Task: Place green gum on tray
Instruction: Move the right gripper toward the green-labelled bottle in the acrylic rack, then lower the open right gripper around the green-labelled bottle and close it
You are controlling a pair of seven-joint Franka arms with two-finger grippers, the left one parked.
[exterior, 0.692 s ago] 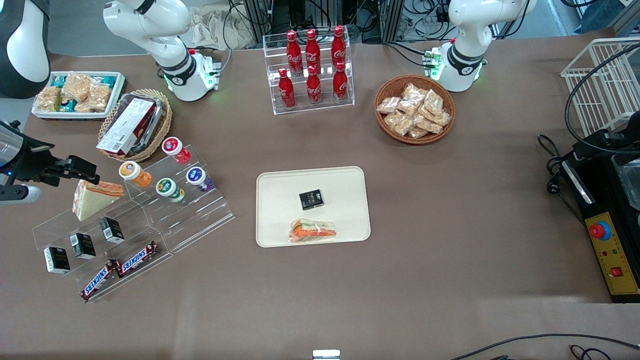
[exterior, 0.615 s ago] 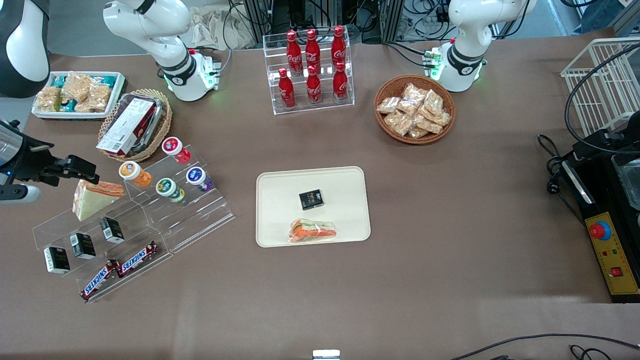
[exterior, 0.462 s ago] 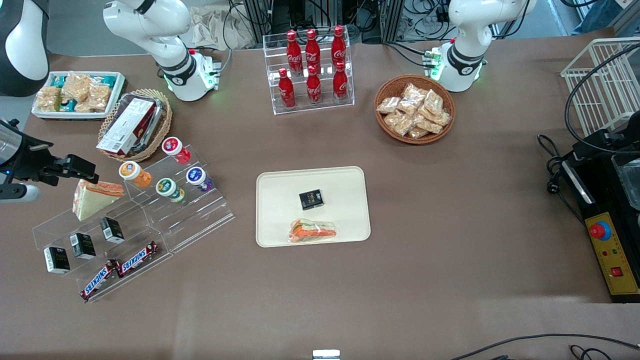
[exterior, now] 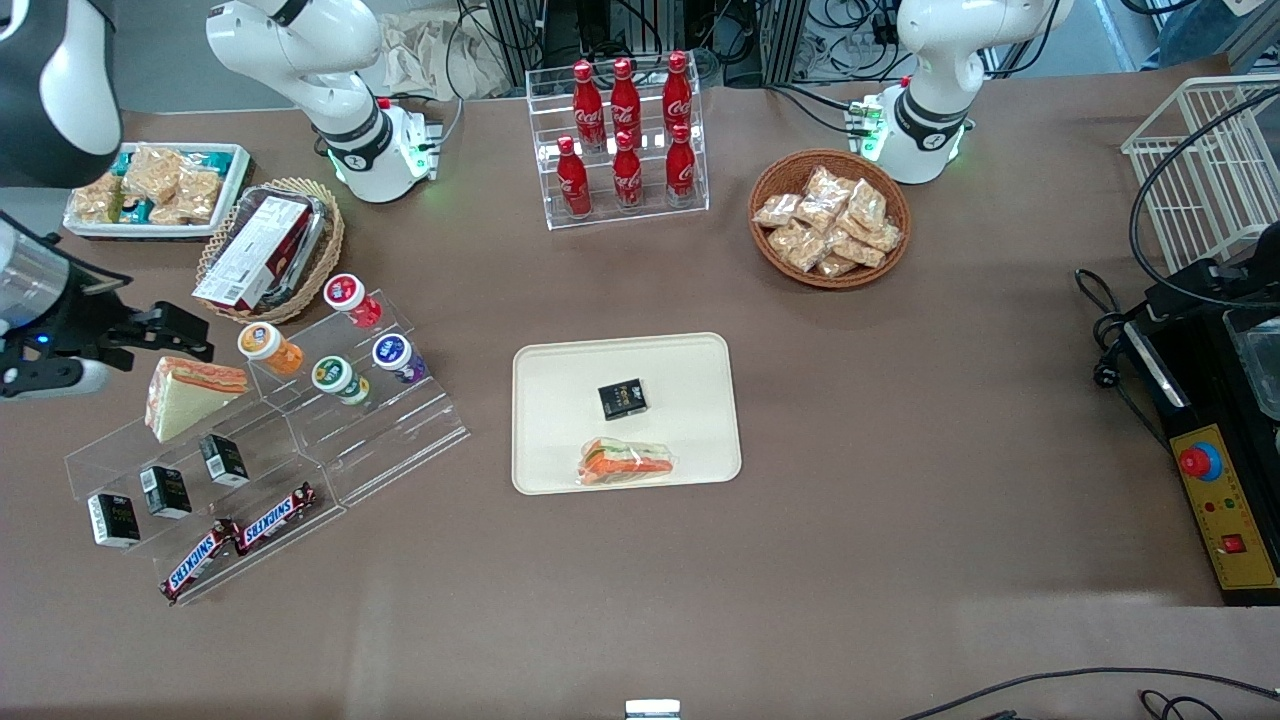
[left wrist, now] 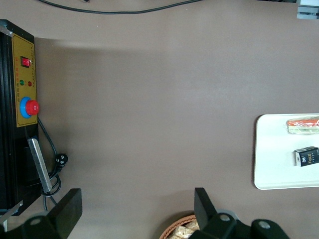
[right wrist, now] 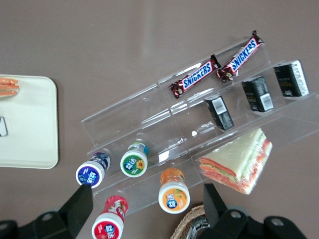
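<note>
Open gripper [exterior: 185,335] above stand — green gum [right wrist: 133,165], Snickers bars [right wrist: 194,81] below

right arm: raised at working arm's table end | pincer [exterior: 185,330]: fingers [right wrist: 79,201] spread wide, holding nothing

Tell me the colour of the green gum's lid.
White with a green ring, clearest in the right wrist view: green gum.
</note>
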